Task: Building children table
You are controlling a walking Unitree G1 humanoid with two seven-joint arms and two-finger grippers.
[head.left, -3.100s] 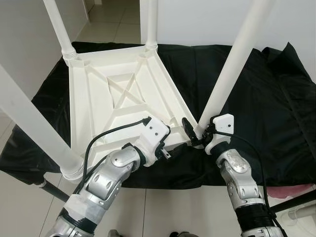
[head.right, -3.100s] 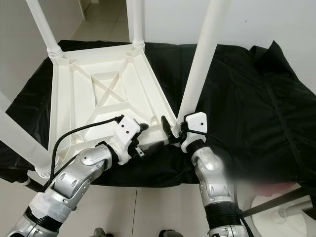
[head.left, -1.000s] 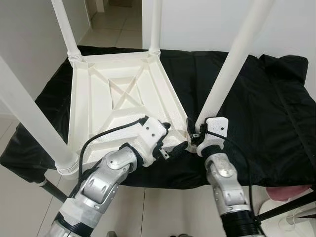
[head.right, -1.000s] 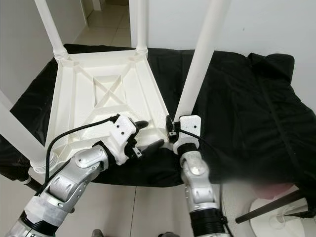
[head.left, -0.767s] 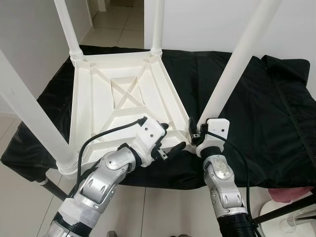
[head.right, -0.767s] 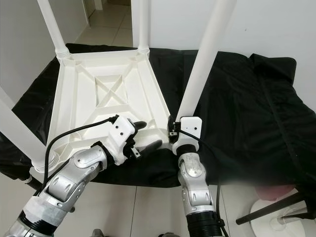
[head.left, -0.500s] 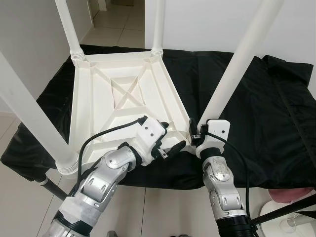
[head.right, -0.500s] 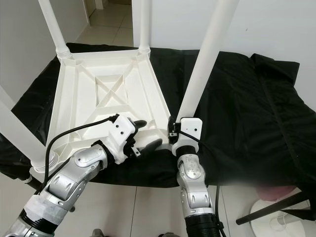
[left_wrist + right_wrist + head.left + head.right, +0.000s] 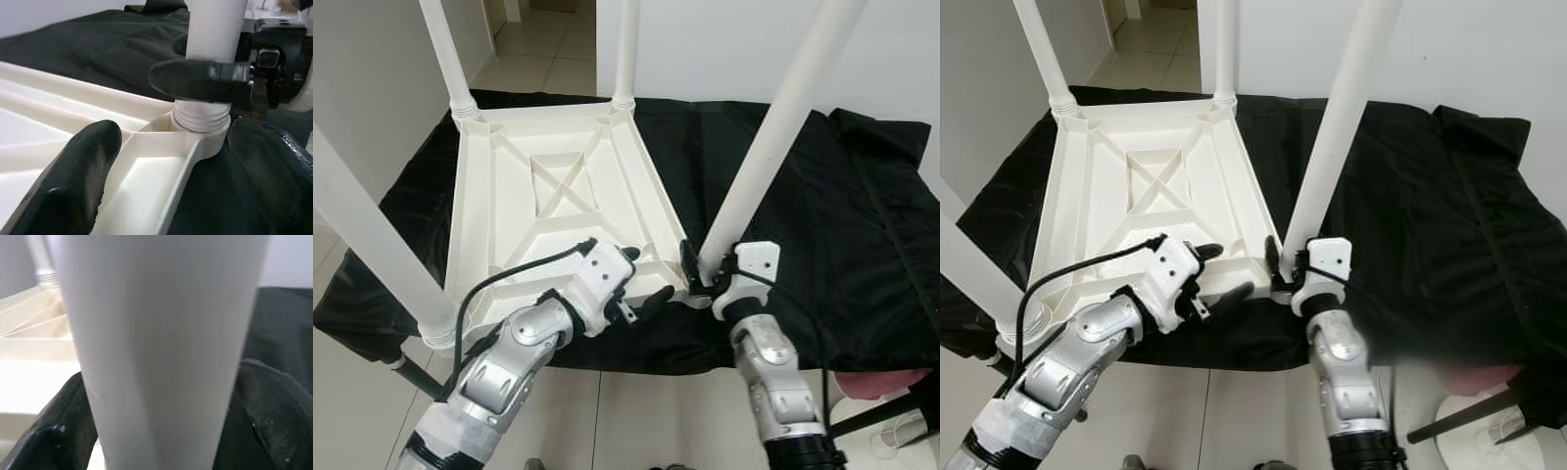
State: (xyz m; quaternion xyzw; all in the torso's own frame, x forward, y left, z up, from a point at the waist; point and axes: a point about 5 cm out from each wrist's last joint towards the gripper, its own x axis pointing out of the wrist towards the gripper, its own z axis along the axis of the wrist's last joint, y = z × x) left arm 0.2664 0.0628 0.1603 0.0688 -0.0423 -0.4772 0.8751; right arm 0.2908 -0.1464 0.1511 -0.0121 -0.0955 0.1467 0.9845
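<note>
A white children's table (image 9: pixel 470 215) lies upside down on a black cloth, its legs pointing up. My right gripper (image 9: pixel 703 272) is open around the base of the near right leg (image 9: pixel 769 147), just above its threaded socket at the table's corner. In the right wrist view the leg (image 9: pixel 156 347) stands between both fingers (image 9: pixel 73 421). My left gripper (image 9: pixel 644 276) is open and straddles the table's near rim beside that corner. The left wrist view has the socket (image 9: pixel 200 122) and rim lying between the left fingers (image 9: pixel 83 171).
Three other legs stand up: far left (image 9: pixel 445 49), far middle (image 9: pixel 625 49) and near left (image 9: pixel 367 235). The black cloth (image 9: pixel 842 215) spreads to the right and hangs over the front edge. Tiled floor lies below, with a round white base (image 9: pixel 1489 441) at the lower right.
My right wrist has swung to the right around the leg's base, its fingers open. The left gripper has stayed at the rim, its arm drawn slightly back.
</note>
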